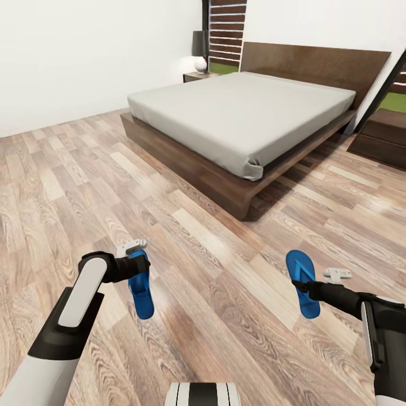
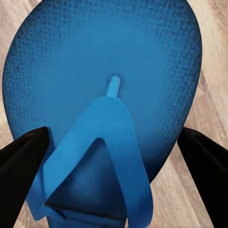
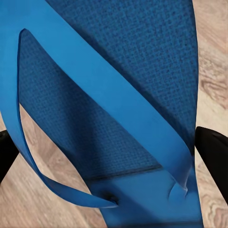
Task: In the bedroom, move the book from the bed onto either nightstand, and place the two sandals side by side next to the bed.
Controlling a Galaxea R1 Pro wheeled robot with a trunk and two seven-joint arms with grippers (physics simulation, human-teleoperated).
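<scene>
**Two sandals, one at each gripper, short of the bed**

Two blue sandals are in view, and each sits at the tip of one arm. In the head view the left sandal (image 1: 141, 285) is at about 7 o'clock in the frame, directly at the left gripper (image 1: 134, 269), whose dark fingers lie across its upper part. The left wrist view shows that sandal (image 2: 102, 90) between the two dark fingertips (image 2: 21, 164), strap side facing the camera, so the left gripper is grasping the left sandal at its sides. The right sandal (image 1: 303, 282) is at about 5 o'clock, with the right gripper (image 1: 307, 287) reaching in from the 3 o'clock side and crossing its middle. In the right wrist view the right sandal (image 3: 114, 109) lies between the fingertips (image 3: 211, 152), one dark tip on each side, so this gripper is clenched on it too.

Both sandals have their long axes running roughly from 12 to 6 o'clock in the head view, close to parallel; the right one's rounded end points toward 12. They are well apart, over the wood-plank floor (image 1: 214, 293).

One bed (image 1: 242, 113) stands at about 12 to 1 o'clock, well apart from both sandals. One nightstand (image 1: 198, 76) with a lamp (image 1: 199, 59) on it stands at the bed's far corner, and a second dark cabinet (image 1: 383, 135) stands at about 2 o'clock.
</scene>
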